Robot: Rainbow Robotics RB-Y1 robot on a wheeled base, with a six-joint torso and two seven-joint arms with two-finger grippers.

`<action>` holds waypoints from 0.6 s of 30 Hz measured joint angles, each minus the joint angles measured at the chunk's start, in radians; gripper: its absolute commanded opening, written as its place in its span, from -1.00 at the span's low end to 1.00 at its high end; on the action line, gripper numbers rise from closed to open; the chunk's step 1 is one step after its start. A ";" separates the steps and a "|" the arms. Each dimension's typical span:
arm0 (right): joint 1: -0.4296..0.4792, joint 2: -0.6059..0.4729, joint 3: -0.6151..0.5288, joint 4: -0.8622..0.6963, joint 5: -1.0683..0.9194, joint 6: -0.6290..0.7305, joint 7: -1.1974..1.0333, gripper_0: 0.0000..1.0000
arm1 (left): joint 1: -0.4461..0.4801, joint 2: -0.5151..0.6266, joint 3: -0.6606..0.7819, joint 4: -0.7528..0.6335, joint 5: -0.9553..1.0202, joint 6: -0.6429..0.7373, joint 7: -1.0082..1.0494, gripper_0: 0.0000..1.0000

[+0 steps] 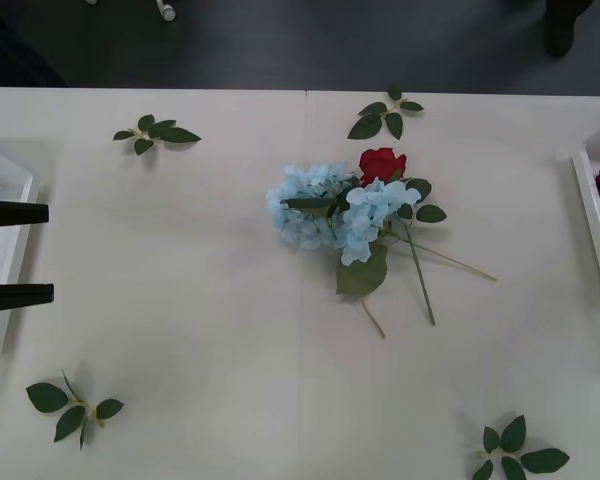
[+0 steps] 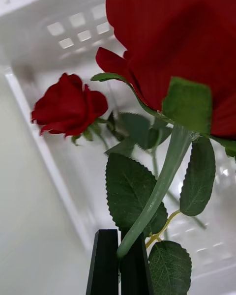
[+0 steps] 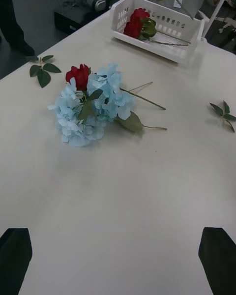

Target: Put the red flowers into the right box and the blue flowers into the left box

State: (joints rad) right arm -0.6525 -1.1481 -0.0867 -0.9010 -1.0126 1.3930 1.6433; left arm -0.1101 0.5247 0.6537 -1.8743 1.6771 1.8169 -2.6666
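Pale blue flowers (image 1: pixel 330 210) and one red rose (image 1: pixel 382 163) lie heaped mid-table; other roses (image 3: pixel 137 22) are in and above the right box (image 3: pixel 162 49).

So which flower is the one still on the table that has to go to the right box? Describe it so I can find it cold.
Start at the white table and find the flower pile at its middle. The pale blue flowers make up most of it. The red rose sits at the pile's far edge, tucked against them: the pile's one small, tight, deep-red head.

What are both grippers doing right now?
Left gripper: open, empty, beside the left box.
Right gripper: shut on a red rose above the right box.
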 measured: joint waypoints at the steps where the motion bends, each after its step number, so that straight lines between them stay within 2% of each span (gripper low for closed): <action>1: 0.000 0.000 0.000 0.022 0.003 -0.023 0.043 -1.00 | 0.000 0.000 0.000 0.000 0.000 0.000 0.000 1.00; 6: 0.003 0.000 0.000 0.095 0.024 -0.094 0.225 -1.00 | 0.000 0.000 0.000 0.000 0.000 0.000 0.000 1.00; 18: 0.101 0.044 0.000 0.100 0.062 -0.231 0.616 -1.00 | 0.000 0.000 0.000 0.000 0.000 0.000 0.000 1.00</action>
State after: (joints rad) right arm -0.5512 -1.1040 -0.0865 -0.8014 -0.9507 1.1624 2.2594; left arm -0.1101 0.5247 0.6537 -1.8743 1.6771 1.8169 -2.6666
